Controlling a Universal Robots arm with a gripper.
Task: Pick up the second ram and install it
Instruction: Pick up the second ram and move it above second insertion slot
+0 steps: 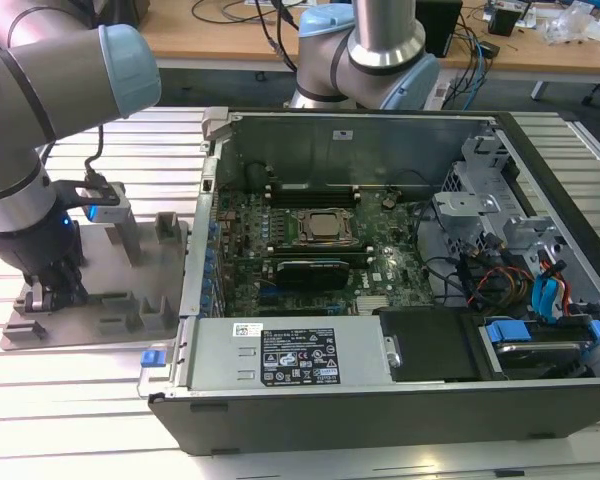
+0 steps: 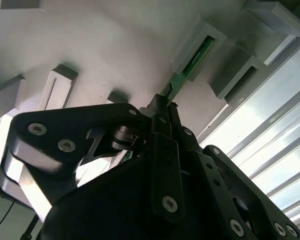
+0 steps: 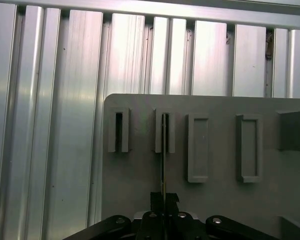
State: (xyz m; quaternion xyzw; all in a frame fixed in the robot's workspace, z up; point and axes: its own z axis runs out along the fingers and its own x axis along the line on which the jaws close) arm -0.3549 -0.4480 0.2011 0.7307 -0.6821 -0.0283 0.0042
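One arm (image 1: 30, 120) reaches down over a grey tray (image 1: 100, 265) on the slatted metal surface (image 1: 80, 400), at the exterior view's left of an open computer case (image 1: 380, 410). Its gripper (image 1: 52, 298) sits low at the tray's near corner, among raised grey blocks.

In the second wrist view the gripper (image 2: 162, 107) is clamped on one end of the ram (image 2: 192, 62), a thin green stick. The stick's far end lies in the slot of a block (image 2: 210, 32) on the tray (image 2: 115, 50). Bright slats of the surface (image 2: 270, 130) run past the tray's edge.

In the first wrist view the ram (image 3: 163, 150) shows edge-on, a thin line running from the closed gripper (image 3: 164, 200) into a slotted block (image 3: 170, 131). A like block (image 3: 112, 131) stands just beside it. Two wider blocks (image 3: 198, 147) stand further along the tray (image 3: 135, 170), which rests on the ribbed surface (image 3: 65, 100).

The ram sits on the tray, well apart from the case. Inside the case the motherboard (image 1: 390, 270) lies flat. The processor socket (image 1: 325, 228) is near its middle, with a black card (image 1: 310, 270) just on its near side. A labelled metal box (image 1: 290, 355) fills the case's near edge, and blue cables (image 1: 545, 295) gather at the exterior view's right. Another arm's base (image 1: 380, 40) stands behind the case.
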